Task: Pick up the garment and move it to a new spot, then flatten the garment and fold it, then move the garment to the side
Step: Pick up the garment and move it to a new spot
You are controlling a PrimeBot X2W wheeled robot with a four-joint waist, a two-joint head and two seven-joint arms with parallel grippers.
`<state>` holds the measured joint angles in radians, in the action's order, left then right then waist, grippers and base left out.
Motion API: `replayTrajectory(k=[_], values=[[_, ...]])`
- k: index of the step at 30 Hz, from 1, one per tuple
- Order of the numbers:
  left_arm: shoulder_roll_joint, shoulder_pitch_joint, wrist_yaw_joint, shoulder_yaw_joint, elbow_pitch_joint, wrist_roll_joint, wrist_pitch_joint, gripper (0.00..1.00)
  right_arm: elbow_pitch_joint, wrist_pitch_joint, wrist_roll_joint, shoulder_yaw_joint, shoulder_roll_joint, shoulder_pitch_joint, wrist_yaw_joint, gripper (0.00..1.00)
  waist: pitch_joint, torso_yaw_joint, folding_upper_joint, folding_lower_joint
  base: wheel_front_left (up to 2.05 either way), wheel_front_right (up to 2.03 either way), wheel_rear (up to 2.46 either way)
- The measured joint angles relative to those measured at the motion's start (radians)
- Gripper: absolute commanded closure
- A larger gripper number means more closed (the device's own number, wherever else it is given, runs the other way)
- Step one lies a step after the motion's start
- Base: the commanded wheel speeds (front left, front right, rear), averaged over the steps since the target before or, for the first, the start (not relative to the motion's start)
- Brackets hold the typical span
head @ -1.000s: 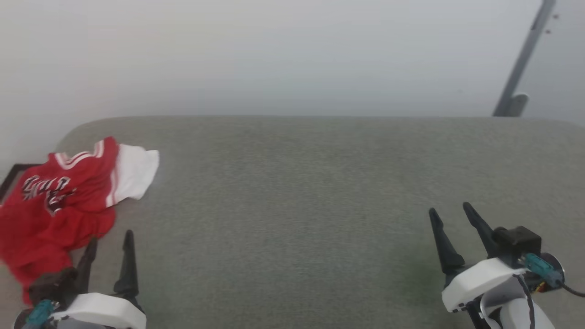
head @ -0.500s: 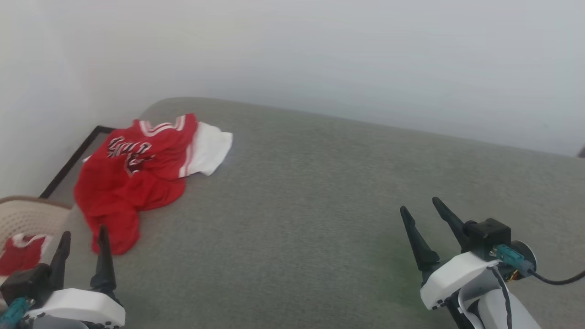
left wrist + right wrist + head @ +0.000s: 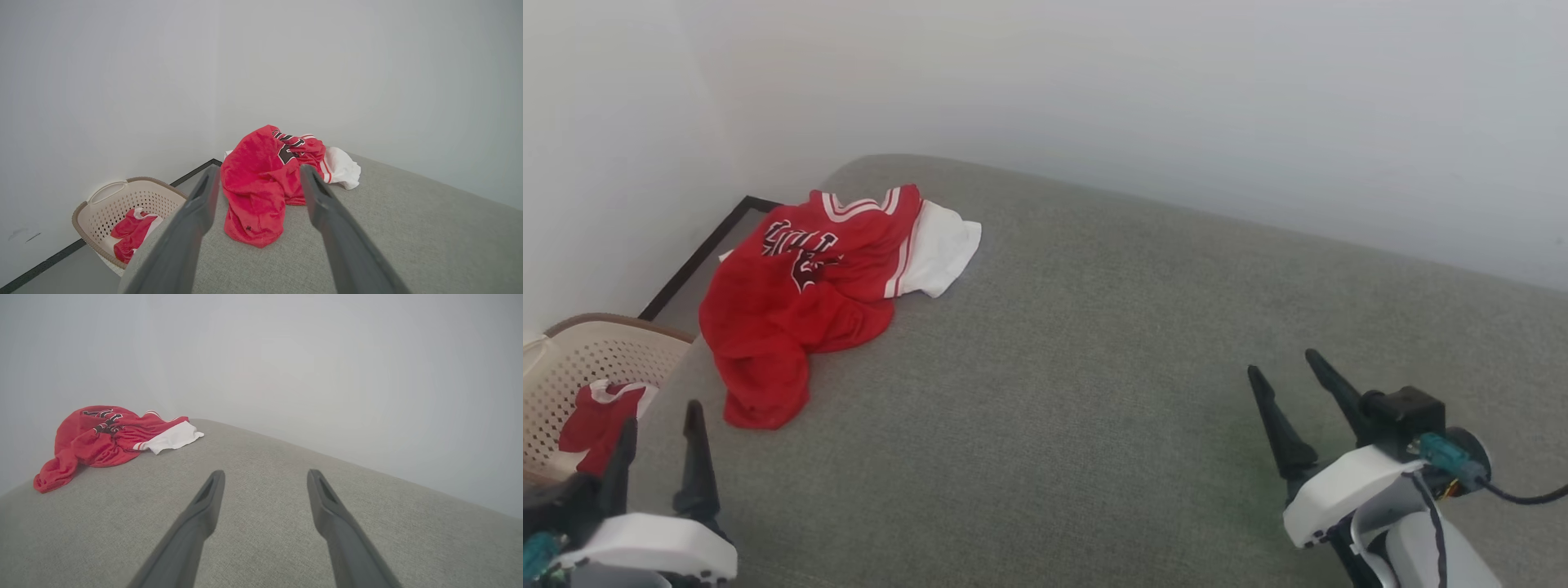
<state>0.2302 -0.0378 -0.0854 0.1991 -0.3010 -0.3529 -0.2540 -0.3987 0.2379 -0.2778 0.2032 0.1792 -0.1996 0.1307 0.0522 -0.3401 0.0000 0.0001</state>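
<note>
The garment (image 3: 800, 294), a red jersey with a white sleeve and black-and-white chest lettering, lies crumpled at the far left corner of the grey cushioned surface (image 3: 1094, 367). It also shows in the left wrist view (image 3: 265, 183) and the right wrist view (image 3: 102, 437). My left gripper (image 3: 660, 416) stands open at the lower left, short of the garment's near hem, nothing between its fingers. My right gripper (image 3: 1282, 367) is open at the lower right, far from the garment.
A beige perforated laundry basket (image 3: 572, 359) stands on the floor left of the surface, with another red-and-white cloth (image 3: 600, 412) inside. White walls close the back and left. A black baseboard line (image 3: 698, 253) runs along the floor.
The head camera has turned left, so the garment sits nearer the middle and the basket has come into view. Both grippers stay open and well above the surface.
</note>
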Motion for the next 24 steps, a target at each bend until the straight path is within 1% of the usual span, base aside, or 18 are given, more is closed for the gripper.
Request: replayTrajectory(k=[7,14,19,24], values=[[0.032,-0.091,-0.003,0.004,-0.018,-0.025,0.027,0.0,0.03,-0.01,0.007,-0.026,0.025,-0.029,0.0,0.0,-0.057,0.025,0.0,-0.0001,0.0,0.0,0.0],[0.079,-0.247,-0.006,0.007,-0.085,-0.038,0.041,0.0,0.103,-0.038,0.021,-0.065,0.067,-0.083,0.0,0.0,-0.167,0.066,0.0,0.0,0.0,0.0,0.0],[0.107,-0.385,-0.007,0.009,-0.171,-0.063,0.045,0.0,0.162,-0.062,0.027,-0.09,0.1,-0.125,0.0,0.0,-0.273,0.1,0.0,0.0,0.0,0.0,0.0],[0.135,-0.524,-0.013,0.002,-0.299,-0.073,0.051,0.0,0.214,-0.081,0.038,-0.108,0.128,-0.153,0.0,0.0,-0.383,0.135,0.0,0.0,0.0,0.0,0.0]])
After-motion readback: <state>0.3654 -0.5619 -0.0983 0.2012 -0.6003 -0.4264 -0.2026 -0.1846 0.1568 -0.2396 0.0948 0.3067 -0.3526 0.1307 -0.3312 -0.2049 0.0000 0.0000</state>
